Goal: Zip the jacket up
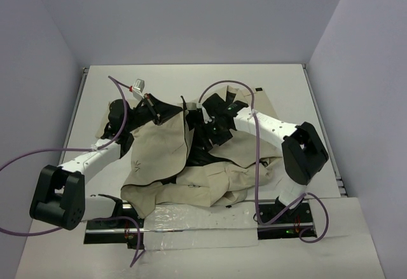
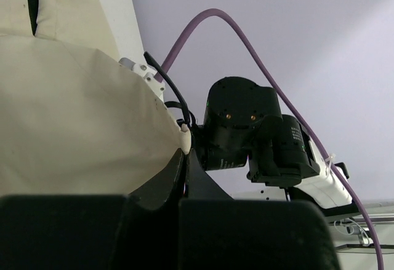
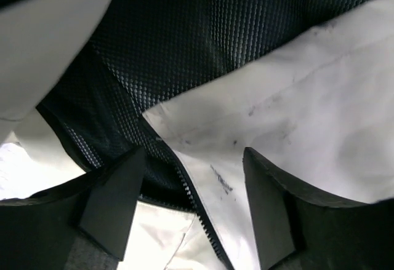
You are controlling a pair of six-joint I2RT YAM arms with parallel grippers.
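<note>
Right claw (image 3: 194, 171): standing wide open, both dark fingers showing at the bottom of the right wrist view, nothing pinched between them.
Left claw (image 1: 154, 110): closed, pinching an edge of the jacket (image 1: 162, 155) and holding that flap lifted, upper left of centre in the top view.
Right wrist view only: zipper teeth (image 3: 198, 218) showing as a dark line running from mid-frame down to the bottom edge, passing between the open fingers. Black mesh lining (image 3: 197, 36) is filling the upper part. The beige panel at the right is carrying small dark smudges.
Left wrist view only: beige cloth bulging across the left half, its dark-lined edge dipping toward the bottom centre. Right arm (image 2: 237, 131) is sitting black at mid-frame against the pale wall, with a purple cable (image 2: 246, 55) arching over it.
Top view only: whole layout showing, both arms reaching in from the lower corners and meeting over the garment at mid-frame. White table (image 1: 280, 82) is showing around it.
Jacket look: beige and crumpled, front lying open with black lining showing in the central gap. A small star-like mark (image 1: 138, 163) is sitting on the left panel.
Jacket position: lying heaped at the centre of the top view, spreading down toward the arms' bases at the bottom.
</note>
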